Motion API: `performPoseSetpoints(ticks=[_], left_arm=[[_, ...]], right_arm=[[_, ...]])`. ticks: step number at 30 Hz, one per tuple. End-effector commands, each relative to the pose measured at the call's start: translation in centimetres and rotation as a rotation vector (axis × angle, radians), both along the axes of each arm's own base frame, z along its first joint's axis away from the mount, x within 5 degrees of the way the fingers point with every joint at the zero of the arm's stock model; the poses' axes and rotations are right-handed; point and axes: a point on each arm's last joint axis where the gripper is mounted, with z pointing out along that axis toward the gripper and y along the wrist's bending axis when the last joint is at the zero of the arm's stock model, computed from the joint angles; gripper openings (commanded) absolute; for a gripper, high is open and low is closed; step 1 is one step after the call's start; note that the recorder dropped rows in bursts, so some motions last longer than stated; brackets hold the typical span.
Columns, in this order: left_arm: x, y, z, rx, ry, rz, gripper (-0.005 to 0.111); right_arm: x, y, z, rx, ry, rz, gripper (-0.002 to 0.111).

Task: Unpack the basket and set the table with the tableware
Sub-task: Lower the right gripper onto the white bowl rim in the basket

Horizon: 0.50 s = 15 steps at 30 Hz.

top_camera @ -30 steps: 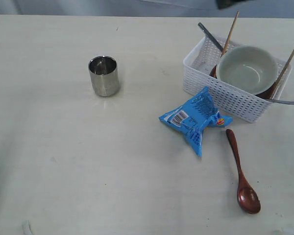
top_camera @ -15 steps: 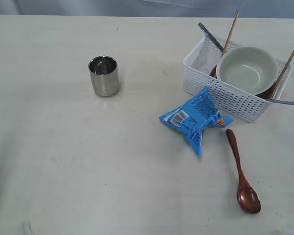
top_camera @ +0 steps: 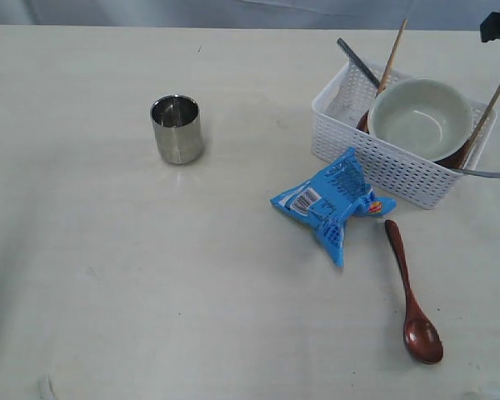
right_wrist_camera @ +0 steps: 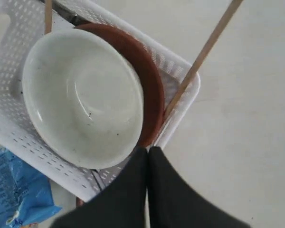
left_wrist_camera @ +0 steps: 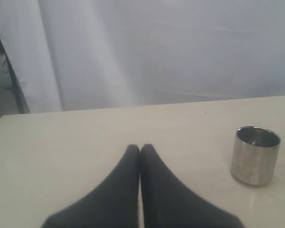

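Bowl (top_camera: 418,117) sits in basket (top_camera: 383,171); packet (top_camera: 329,204) (barcode shows, lettering unreadable) just beside it. Left gripper (left_wrist_camera: 140,149) and right gripper (right_wrist_camera: 148,151) pressed together, empty.

What you can't fully see
The bowl (right_wrist_camera: 80,95) hides most of the plate (right_wrist_camera: 149,80), leaving you a brown crescent. The metal handle (top_camera: 357,61) has its working end buried in the basket (top_camera: 383,171). The right wrist view's edge cuts the snack packet (right_wrist_camera: 14,194). The left tool (left_wrist_camera: 140,148) and right tool (right_wrist_camera: 148,151) blur and run off frame.
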Motion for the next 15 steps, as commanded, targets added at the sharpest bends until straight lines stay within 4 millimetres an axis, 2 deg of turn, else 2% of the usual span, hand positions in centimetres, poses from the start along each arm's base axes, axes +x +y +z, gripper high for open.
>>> performPoseSetpoints(ticks=[1,4,7,15], left_arm=[[0.0,0.0,-0.1,-0.008,0.0,0.004,0.0],[0.0,0.0,-0.1,-0.008,0.0,0.004,0.0],[0.0,0.0,-0.1,-0.008,0.0,0.004,0.0],[0.0,0.0,-0.1,-0.008,0.0,0.004,0.0]], right_arm=[[0.3,-1.0,-0.4,0.035,0.019,-0.013,0.014],[0.9,-0.7,-0.6,0.038,-0.017,0.016,0.034],[1.7,0.1,-1.4,0.019,-0.041,0.09,0.045],[3.8,1.0,-4.1,-0.004,-0.065,0.112,0.046]])
